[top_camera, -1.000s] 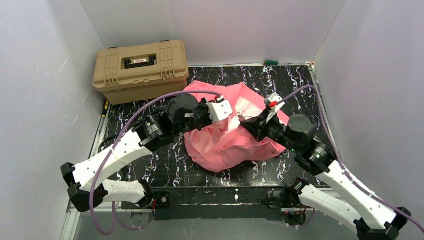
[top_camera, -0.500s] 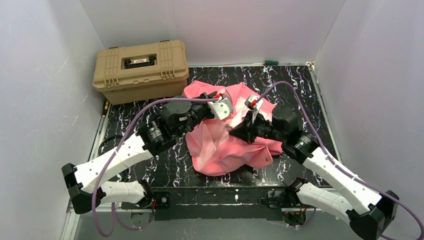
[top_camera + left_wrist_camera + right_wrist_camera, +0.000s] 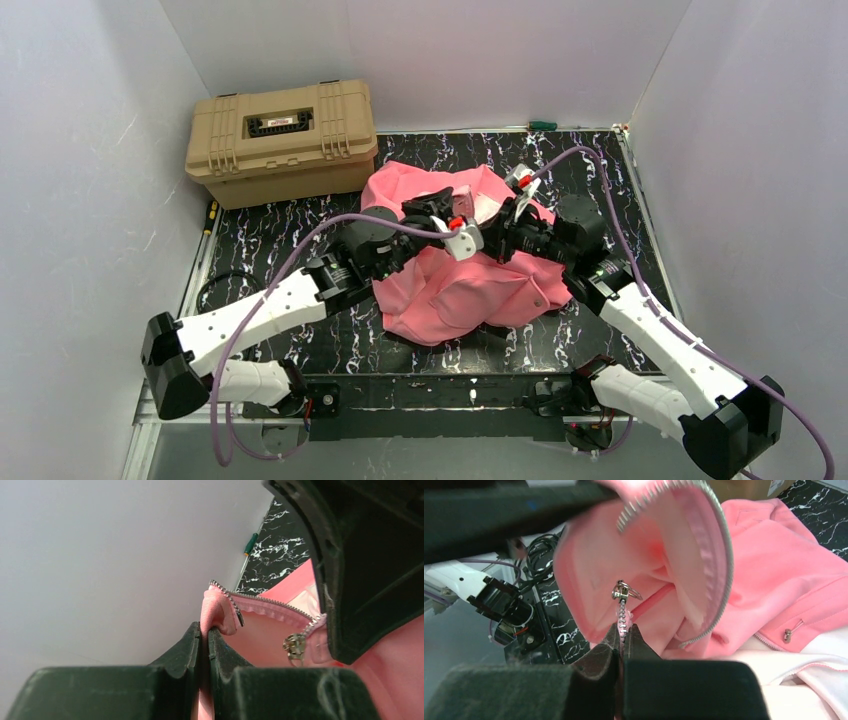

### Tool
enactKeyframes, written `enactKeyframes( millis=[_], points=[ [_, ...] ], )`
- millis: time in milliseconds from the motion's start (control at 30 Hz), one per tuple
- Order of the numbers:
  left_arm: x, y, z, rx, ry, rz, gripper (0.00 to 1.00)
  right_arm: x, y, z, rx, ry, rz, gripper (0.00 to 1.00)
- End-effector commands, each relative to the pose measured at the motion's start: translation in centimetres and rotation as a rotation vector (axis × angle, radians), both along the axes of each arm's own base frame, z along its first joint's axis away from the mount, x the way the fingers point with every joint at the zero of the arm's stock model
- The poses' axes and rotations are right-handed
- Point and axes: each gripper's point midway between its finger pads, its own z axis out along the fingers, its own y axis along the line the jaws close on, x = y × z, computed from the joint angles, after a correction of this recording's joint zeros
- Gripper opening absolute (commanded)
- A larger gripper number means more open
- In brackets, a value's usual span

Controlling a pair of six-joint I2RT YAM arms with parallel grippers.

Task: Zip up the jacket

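The salmon-pink jacket [image 3: 450,295] lies crumpled on the black marbled table, its front open. My left gripper [image 3: 468,240] and right gripper [image 3: 497,236] meet just above its middle, almost touching. In the left wrist view the left gripper [image 3: 205,634] is shut on the jacket's folded front edge, beside the bare end of a row of zipper teeth [image 3: 235,605]. The metal slider [image 3: 295,644] hangs nearby on the other row. In the right wrist view the right gripper [image 3: 623,630] is shut on the zipper tape just below the slider [image 3: 623,591]. The free zipper row [image 3: 720,555] arcs overhead.
A tan hard case [image 3: 283,138] stands at the back left, close to the jacket. A green-handled tool [image 3: 541,125] lies along the back wall. White walls enclose the table on three sides. The left arm's base and cables [image 3: 504,611] show in the right wrist view.
Both grippers have drawn together over the jacket's middle, the left moving right and the right moving left and back. The held front edges came with them and now sit side by side.
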Motion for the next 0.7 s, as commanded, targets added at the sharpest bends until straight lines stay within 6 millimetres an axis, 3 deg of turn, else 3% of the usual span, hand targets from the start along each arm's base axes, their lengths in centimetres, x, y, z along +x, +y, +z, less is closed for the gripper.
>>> enactKeyframes(
  millis=[0, 233, 467, 667],
  points=[
    [-0.3, -0.7, 4.0, -0.066, -0.214, -0.015, 0.0, 0.3, 0.3, 2.9, 0.077, -0.083, 0.003, 0.01],
    [-0.9, -0.9, 5.0, -0.137, -0.21, -0.041, 0.0, -0.3, 0.4, 3.2, 0.076, -0.081, 0.021, 0.01],
    [-3.1, -0.8, 3.9, -0.136, -0.203, -0.147, 0.0, -1.9, 0.6, 4.3, 0.077, -0.056, 0.091, 0.01],
    [-4.1, -0.2, 4.4, -0.188, -0.104, -0.174, 0.0, -4.6, 1.0, 5.5, 0.039, -0.021, 0.257, 0.01]
  ],
)
